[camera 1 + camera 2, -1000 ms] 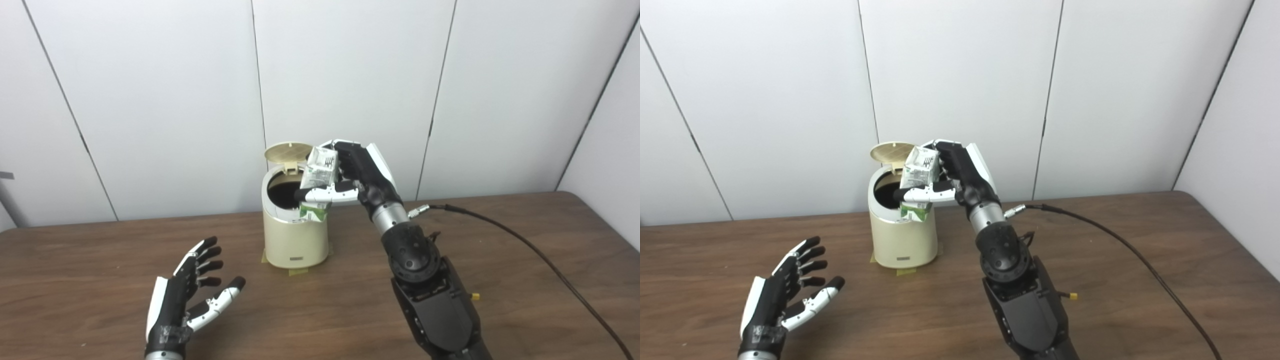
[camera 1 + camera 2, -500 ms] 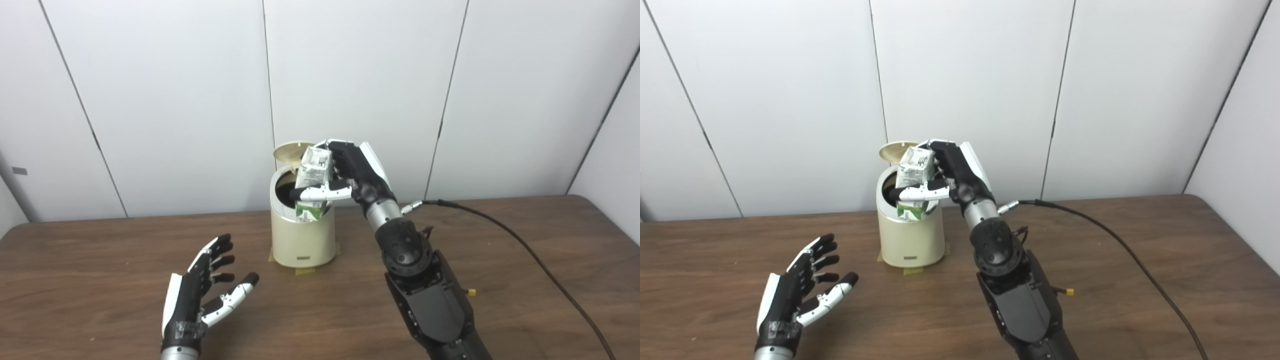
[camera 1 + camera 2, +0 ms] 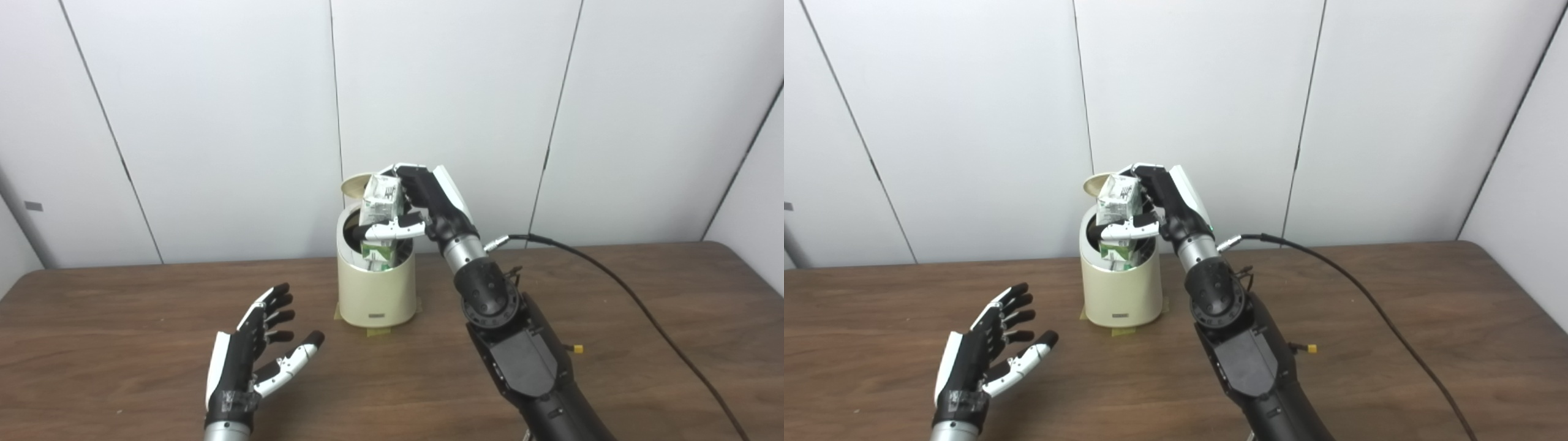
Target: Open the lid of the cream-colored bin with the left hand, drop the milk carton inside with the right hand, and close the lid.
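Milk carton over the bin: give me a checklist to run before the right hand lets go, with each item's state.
1. Lid open: ok, it stands tipped back behind the opening.
2. Milk carton held: ok, the right hand is shut on it.
3. Carton over the opening: ok, its green lower end already dips inside the rim of the cream-colored bin.
4. Room inside the bin: cannot tell, the interior is dark and mostly hidden.
5. Left hand clear of the bin: ok, it is open, beside the bin over the table.
6. Bin steady: ok, upright, with tape at its base.
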